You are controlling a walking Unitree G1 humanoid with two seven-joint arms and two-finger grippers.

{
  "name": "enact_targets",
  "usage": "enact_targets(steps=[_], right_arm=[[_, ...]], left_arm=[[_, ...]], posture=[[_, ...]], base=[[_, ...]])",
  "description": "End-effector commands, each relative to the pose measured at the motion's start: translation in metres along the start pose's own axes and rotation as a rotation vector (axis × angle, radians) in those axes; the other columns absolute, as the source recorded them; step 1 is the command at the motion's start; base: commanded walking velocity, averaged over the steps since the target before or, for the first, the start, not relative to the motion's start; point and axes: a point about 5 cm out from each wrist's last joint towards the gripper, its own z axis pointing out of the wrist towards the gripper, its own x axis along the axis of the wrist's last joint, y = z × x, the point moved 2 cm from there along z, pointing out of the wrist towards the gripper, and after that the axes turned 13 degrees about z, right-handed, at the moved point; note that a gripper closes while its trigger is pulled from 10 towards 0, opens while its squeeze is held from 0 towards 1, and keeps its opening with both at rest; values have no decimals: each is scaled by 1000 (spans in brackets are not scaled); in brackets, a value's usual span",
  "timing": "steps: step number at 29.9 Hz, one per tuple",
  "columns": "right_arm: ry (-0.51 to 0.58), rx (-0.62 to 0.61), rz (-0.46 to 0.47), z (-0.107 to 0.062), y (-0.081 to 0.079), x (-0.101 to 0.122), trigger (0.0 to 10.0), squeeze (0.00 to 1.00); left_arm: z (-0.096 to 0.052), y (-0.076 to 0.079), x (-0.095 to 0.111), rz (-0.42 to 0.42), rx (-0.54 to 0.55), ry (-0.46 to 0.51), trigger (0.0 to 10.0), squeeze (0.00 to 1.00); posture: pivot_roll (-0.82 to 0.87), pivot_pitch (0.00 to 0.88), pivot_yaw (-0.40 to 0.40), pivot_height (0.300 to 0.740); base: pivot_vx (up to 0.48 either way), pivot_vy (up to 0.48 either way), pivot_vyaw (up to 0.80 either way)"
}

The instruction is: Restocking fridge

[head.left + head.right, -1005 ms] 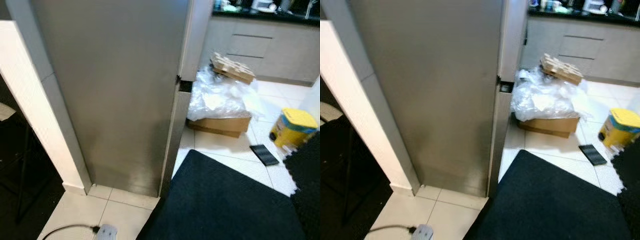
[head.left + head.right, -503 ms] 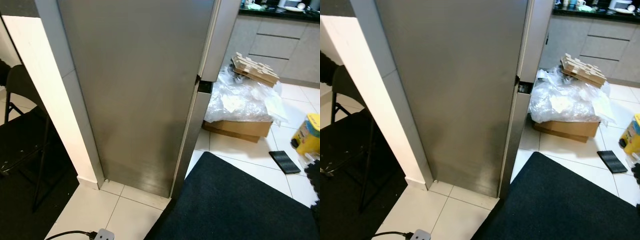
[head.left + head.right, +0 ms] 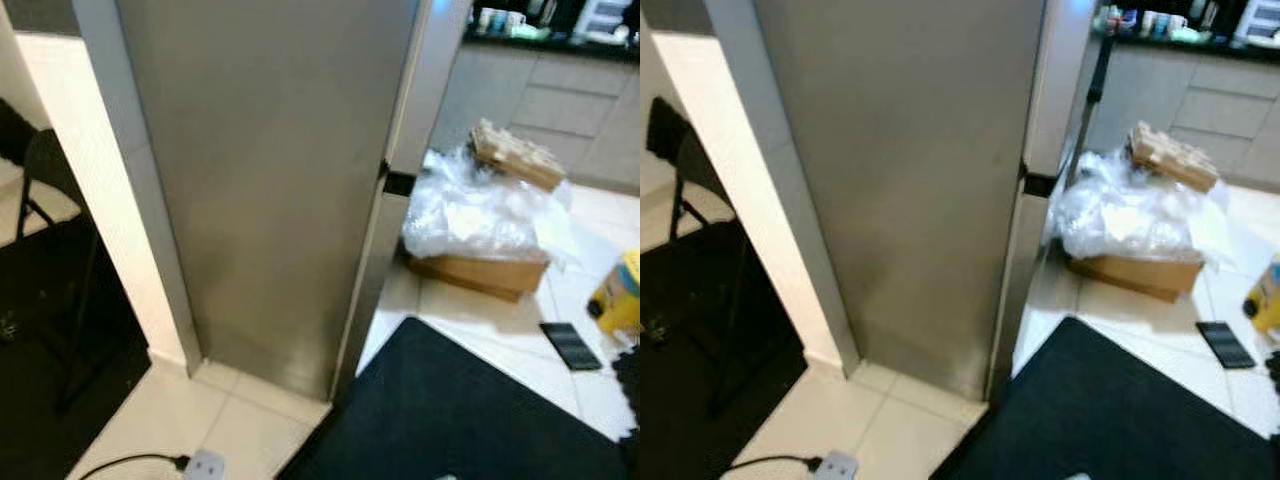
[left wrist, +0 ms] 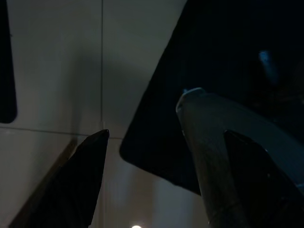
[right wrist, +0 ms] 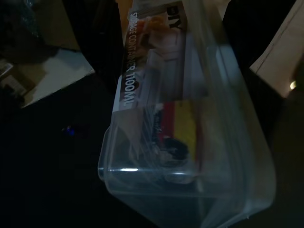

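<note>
A tall fridge (image 3: pixel 270 170) with a brushed steel side stands straight ahead of the robot, its doors closed, a dark gap marking the split between upper and lower door at its right edge. To its left runs a white wall edge (image 3: pixel 100 200), and beyond that a black folding chair (image 3: pixel 680 200) stands in a dim area. On the pale floor tiles in front lies a dark mat (image 3: pixel 470 420), and near the bottom edge a grey plug with a black cable (image 3: pixel 200 464) rests on the tiles. To the right of the fridge a cardboard box (image 3: pixel 480 272) sits on the floor, heaped with crumpled clear plastic (image 3: pixel 480 210) and topped by a piece of brown moulded card (image 3: pixel 515 155). A yellow tub (image 3: pixel 622 295) and a flat black device (image 3: pixel 570 345) lie further right, with grey kitchen cabinets (image 3: pixel 1210 100) behind. In the right wrist view a clear plastic storage container (image 5: pixel 190 123) with a printed label inside lies along the right gripper; whether the fingers are clamped on it cannot be told. In the left wrist view the left gripper (image 4: pixel 161 175) hangs over tiles and mat with its black fingers (image 4: pixel 85 180) spread apart, a pale grey cylinder beside one finger.
</note>
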Motion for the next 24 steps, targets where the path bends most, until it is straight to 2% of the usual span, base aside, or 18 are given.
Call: enact_targets(steps=[1,15,24], right_arm=[[18,-22,-15,-1,8,5,10000,0],[20,-22,-9,-2,10,7,10000,0],[14,-20,-3,-2,9,5,10000,0]], left_arm=[[0,6,-7,1,-25,-32,10000,0],[-1,8,-9,-6,-28,-36,10000,0],[0,9,-8,-17,-21,-32,10000,0]], posture=[[-46,0,-27,740],[-56,0,-20,740],[-68,0,-14,740]], base=[[0,-409,0],[0,-400,0],[0,0,0]])
